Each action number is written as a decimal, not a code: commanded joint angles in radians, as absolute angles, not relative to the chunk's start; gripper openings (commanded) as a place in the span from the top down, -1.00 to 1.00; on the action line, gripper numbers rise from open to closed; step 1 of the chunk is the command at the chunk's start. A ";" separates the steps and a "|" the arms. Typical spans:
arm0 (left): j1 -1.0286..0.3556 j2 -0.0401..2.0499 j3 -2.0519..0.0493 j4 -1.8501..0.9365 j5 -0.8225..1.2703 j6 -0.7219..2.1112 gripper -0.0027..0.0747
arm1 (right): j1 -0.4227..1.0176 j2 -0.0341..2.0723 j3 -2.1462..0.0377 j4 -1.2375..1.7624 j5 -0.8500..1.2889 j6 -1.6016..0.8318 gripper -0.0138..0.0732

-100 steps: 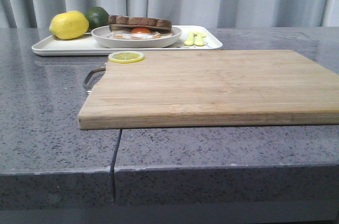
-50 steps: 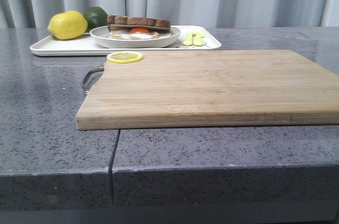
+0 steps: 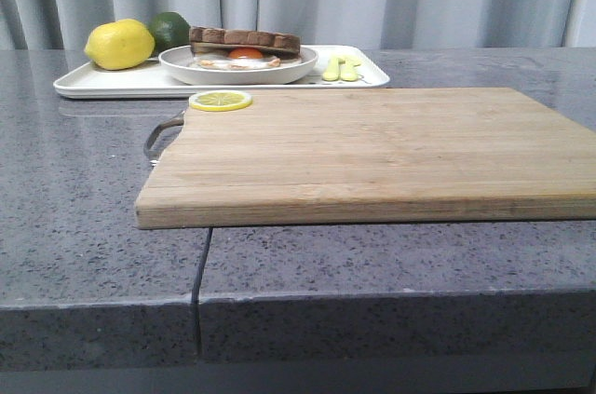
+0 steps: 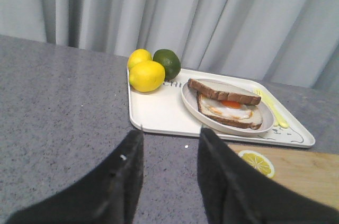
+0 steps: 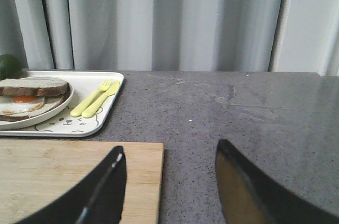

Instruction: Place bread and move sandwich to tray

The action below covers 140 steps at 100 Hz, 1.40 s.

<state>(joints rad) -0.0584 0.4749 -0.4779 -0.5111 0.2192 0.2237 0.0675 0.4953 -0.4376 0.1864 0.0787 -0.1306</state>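
Left gripper (image 4: pixel 168 176): fingers parted, nothing between them, above the grey counter (image 3: pixel 84 189). Right gripper (image 5: pixel 170 181): jaws wide apart, empty, over the board's edge. Sandwich (image 3: pixel 244 47): bread slices around a fried egg, on a round white plate (image 3: pixel 186 66), upper left of the front view. Tray (image 3: pixel 102 85): white, under the plate, also bearing a lemon (image 3: pixel 119 44), a lime (image 3: pixel 171 29) and yellow cutlery (image 3: pixel 342 68). Lemon slice (image 3: pixel 220 100): on the cutting board (image 3: pixel 372 152) corner, just before the tray.
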 commanded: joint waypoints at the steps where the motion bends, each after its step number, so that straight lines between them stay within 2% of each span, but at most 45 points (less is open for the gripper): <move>1: -0.067 0.468 -0.465 -0.528 0.135 0.227 0.33 | 0.059 0.496 -0.465 0.180 0.014 -0.135 -0.09; 19: -0.067 0.468 -0.426 -0.528 0.135 0.227 0.39 | 0.059 0.496 -0.465 0.180 0.028 -0.135 0.38; 26: -0.067 0.468 -0.425 -0.528 0.137 0.227 0.53 | 0.059 0.496 -0.465 0.180 0.029 -0.135 0.59; 36: -0.067 0.468 -0.425 -0.528 0.137 0.227 0.87 | 0.059 0.496 -0.465 0.180 0.033 -0.135 0.85; 40: -0.067 0.468 -0.425 -0.528 0.137 0.227 0.99 | 0.059 0.496 -0.465 0.180 0.037 -0.135 0.83; 130: -0.067 0.468 -0.417 -0.526 0.137 0.227 0.98 | 0.059 0.496 -0.465 0.180 0.048 -0.135 0.84; 140: -0.067 0.458 -0.382 -0.423 0.101 0.227 0.98 | 0.059 0.496 -0.465 0.180 0.048 -0.135 0.84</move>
